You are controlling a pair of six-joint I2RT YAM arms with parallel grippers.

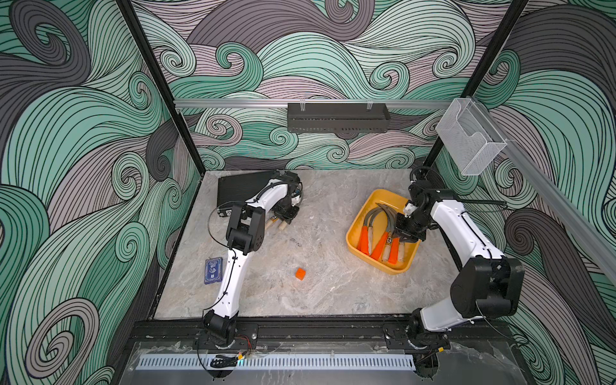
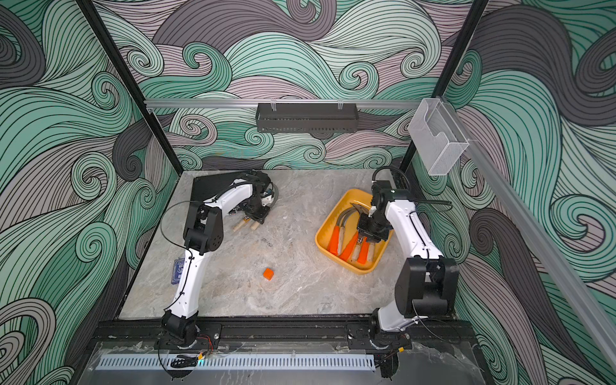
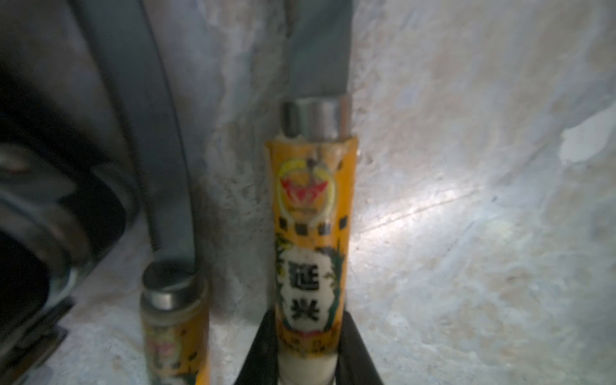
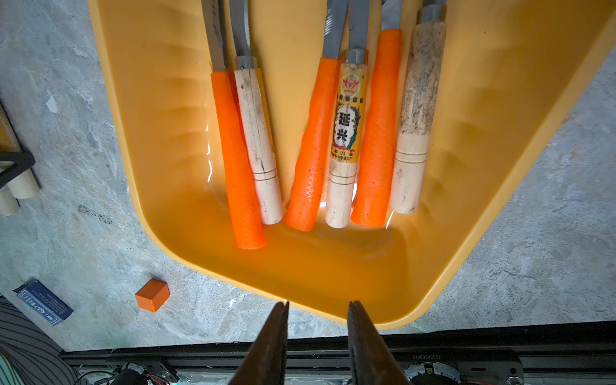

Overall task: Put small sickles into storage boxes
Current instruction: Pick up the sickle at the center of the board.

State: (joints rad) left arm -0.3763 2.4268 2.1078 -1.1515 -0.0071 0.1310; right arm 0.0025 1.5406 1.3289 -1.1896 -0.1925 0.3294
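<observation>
Place: a robot test cell, the sort found in a robotics lab.
Enclosure: printed swirl-pattern walls (image 1: 300,50) close in three sides, held by black frame posts (image 1: 160,83) and aluminium rails (image 1: 233,104).
Robots: a left arm (image 1: 226,283) and a right arm (image 1: 456,216), both white and black, are bolted to a black mounting rail (image 1: 316,330) along the front edge.
Work surface: one marble-look tabletop (image 1: 333,286) fills the cell's floor.
Fittings: a black perforated basket (image 1: 338,118) and a white mesh bin (image 1: 470,136) hang on the rails.
Wiring: a slotted cable duct (image 1: 300,361) and loose wires (image 1: 246,344) run below the arm bases.
</observation>
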